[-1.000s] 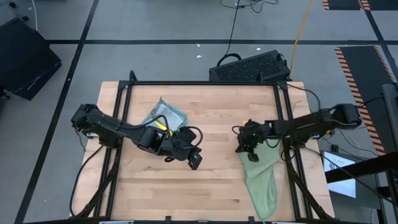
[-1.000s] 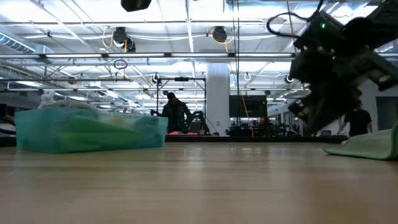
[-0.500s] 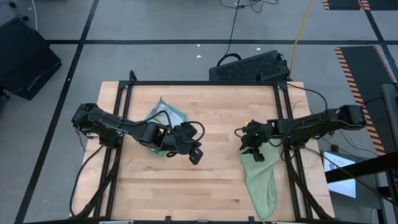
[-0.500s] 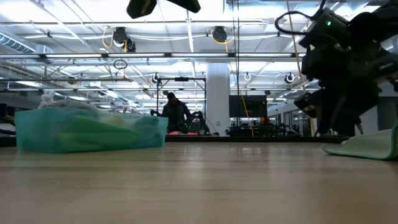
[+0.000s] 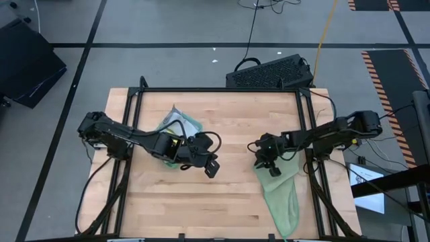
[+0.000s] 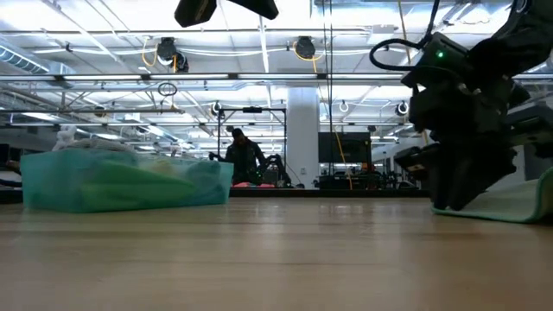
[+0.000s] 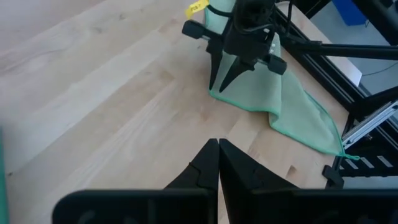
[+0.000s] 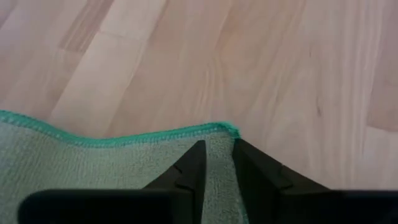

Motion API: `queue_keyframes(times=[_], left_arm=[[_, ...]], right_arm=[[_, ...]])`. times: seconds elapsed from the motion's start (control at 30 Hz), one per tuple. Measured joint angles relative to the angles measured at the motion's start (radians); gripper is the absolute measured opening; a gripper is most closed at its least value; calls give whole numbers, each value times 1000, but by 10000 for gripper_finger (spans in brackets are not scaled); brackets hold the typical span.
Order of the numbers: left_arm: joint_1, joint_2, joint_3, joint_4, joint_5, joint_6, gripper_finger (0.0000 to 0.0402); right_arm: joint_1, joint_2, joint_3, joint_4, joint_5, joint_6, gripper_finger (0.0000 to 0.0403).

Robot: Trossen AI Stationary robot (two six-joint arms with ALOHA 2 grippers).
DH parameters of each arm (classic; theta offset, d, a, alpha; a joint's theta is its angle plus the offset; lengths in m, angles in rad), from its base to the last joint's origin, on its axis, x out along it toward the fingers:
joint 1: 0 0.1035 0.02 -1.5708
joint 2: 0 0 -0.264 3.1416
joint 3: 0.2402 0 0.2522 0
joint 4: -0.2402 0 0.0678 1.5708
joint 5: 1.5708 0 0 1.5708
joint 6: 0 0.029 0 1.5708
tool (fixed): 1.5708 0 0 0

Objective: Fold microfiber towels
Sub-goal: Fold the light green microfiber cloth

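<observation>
A pale green microfiber towel (image 5: 282, 198) lies flat at the table's right, one end reaching the near edge. My right gripper (image 8: 216, 146) is down at the towel's far left corner (image 8: 231, 129), slanting down, its fingers a small gap apart. In the left wrist view that gripper (image 7: 225, 84) stands over the towel's green-stitched edge (image 7: 292, 106). A pile of teal and green towels (image 5: 180, 124) rests on the table's far left. My left gripper (image 5: 212, 168) hangs shut above the table's middle, holding nothing. My right gripper has its two fingertips (image 8: 194, 155) set down on the towel just inside its far left corner (image 8: 224, 134), coming from above at a slant. No cloth is gathered between them. The towel lies flat on the table under the tips.
Black frame rails (image 5: 306, 128) run along the table's left and right sides. A dark keyboard-like case (image 5: 272, 70) sits beyond the far edge. Bare wood lies between the two grippers. A person (image 6: 244, 160) stands far off in the room behind.
My right gripper has come down onto the towel's far left corner, shifting a little toward the table's left, and its wrist has rolled. The towel has stayed flat, but its far left corner has shifted a little toward the table's left.
</observation>
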Motion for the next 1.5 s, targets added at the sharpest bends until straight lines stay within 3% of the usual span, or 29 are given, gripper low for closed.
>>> queue_keyframes(times=[0.13,0.23,0.5,0.63,0.8,1.0,1.2,1.5], left_arm=[[1,0,0,0,0,5,12],[1,0,0,-1,0,10,12],[9,0,0,0,-3,36,12],[12,0,0,0,-6,39,12],[12,0,0,0,-7,43,12],[19,0,0,1,-7,89,12],[40,3,0,29,-9,77,12],[86,34,-2,58,-15,128,12]], right_arm=[[0,-19,-3,30,1,44,49],[0,-58,-5,36,1,61,49],[0,-69,-3,74,3,25,127],[0,-15,-4,80,-1,-6,138],[-2,63,-1,134,-39,-3,103],[-2,81,2,172,-41,87,12],[6,-57,59,69,-49,255,3],[50,-213,244,-155,50,391,1]])
